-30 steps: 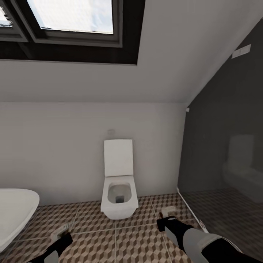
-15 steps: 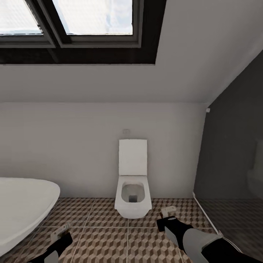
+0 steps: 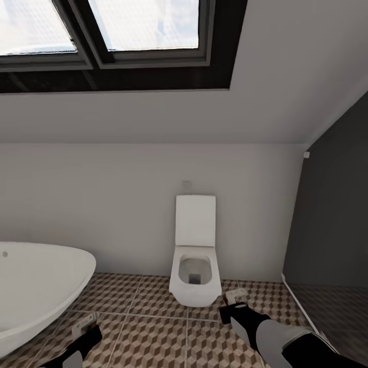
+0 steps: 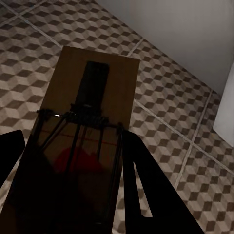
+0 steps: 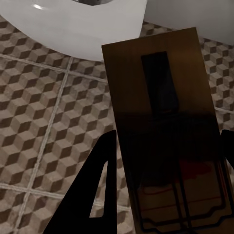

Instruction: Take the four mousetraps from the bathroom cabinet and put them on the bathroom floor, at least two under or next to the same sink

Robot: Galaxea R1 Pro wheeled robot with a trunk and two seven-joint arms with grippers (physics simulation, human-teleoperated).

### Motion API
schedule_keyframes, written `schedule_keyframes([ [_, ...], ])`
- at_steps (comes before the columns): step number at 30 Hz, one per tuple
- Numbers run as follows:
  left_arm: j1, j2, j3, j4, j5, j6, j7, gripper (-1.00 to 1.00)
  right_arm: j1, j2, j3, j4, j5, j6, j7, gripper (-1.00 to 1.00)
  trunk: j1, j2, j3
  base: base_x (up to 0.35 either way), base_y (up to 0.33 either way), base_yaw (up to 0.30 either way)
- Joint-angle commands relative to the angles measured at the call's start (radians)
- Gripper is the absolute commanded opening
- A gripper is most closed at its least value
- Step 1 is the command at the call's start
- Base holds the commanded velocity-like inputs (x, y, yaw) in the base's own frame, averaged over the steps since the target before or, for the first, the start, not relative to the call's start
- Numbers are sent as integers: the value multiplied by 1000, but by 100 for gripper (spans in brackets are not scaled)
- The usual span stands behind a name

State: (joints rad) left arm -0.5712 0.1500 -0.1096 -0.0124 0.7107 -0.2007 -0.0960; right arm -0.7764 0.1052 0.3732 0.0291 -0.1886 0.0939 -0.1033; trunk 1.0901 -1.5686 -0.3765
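Ahead, a white toilet point(image 3: 196, 255) against the pale back wall, lid raised, standing on the bathroom floor point(image 3: 148, 327) of brown, beige and cream cube tiles. To its left, the rounded end of a white bathtub point(image 3: 36, 286); to its right, a dark grey wall point(image 3: 332, 214). Overhead, a dark-framed skylight point(image 3: 112, 36) set in the sloped ceiling.

Low in the head view, both arms reaching forward over the tiles. Left gripper point(image 3: 84, 327) closed around one mousetrap point(image 3: 83, 324), only a pale sliver of it poking past the black fingers there. Seen from the left wrist, that mousetrap point(image 4: 83, 126) as a flat brown board with a dark plate and wire spring on top, clamped between the two black fingers point(image 4: 141, 190), held in the air above the tiles and sticking out well beyond the tips.

Right gripper point(image 3: 234, 302) likewise clamped on a second mousetrap point(image 3: 235, 295), its light end showing just to the right of the toilet's base in the head view. From the right wrist, this mousetrap point(image 5: 165, 122) as a brown board with a dark plate, pinched at its near end between the black fingers point(image 5: 100, 185), its far end hanging close to the toilet bowl point(image 5: 87, 24), clear of the floor.
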Motion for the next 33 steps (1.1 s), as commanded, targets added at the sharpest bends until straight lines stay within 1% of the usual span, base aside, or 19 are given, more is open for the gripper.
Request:
schedule_keyframes([
  [1, -1, 0, -8, 2, 8, -3, -5, -100, -1, 1, 9, 2, -11, 1, -1, -100, 0, -1, -1, 162, -19, 7],
  [17, -1, 2, -9, 2, 6, -3, -5, -100, -1, 1, 9, 2, -12, 0, 0, -100, 0, -1, -1, 262, -110, 1],
  [33, -1, 3, -9, 4, 6, -3, -6, -100, -1, 0, 9, 2, -17, 5, 5, -100, 0, -1, -1, 23, -11, 0],
])
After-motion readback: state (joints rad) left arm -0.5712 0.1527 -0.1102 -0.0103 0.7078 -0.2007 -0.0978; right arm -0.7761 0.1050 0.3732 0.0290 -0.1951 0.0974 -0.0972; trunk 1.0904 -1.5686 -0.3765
